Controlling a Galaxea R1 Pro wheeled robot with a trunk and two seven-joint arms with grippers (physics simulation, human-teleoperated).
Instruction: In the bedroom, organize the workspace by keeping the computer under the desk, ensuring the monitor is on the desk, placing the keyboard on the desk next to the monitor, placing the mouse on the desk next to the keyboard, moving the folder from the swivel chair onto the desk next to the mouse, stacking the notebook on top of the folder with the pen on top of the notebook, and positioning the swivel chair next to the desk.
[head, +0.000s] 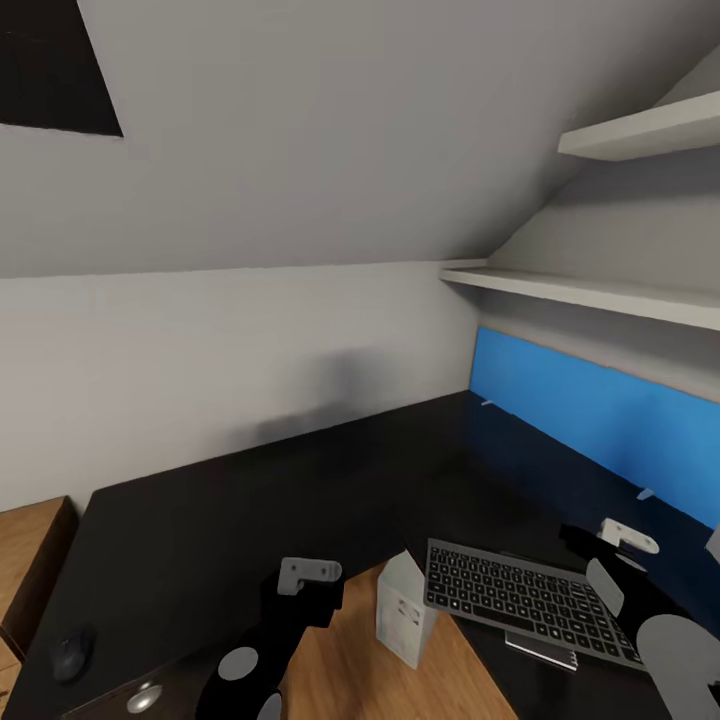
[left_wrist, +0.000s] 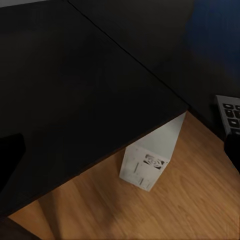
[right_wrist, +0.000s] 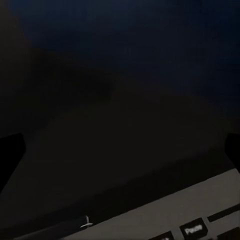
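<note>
the keyboard (head: 520, 592) lies on the black table (head: 300, 480), its near edge jutting over the table's inner edge, with the right tool (head: 615, 545) hovering just past its far end. whether either tool is spread or pressed together i cannot tell. the left tool (head: 300, 580) hangs above the white computer (head: 405, 607) on the floor under the table. the mouse (head: 72, 652) sits far off at the table's left corner. keyboard placement looks to be in hand; next, probably nudge it fully on.

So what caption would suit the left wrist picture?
White computer standing on the wooden floor beneath the black desk corner.
</note>
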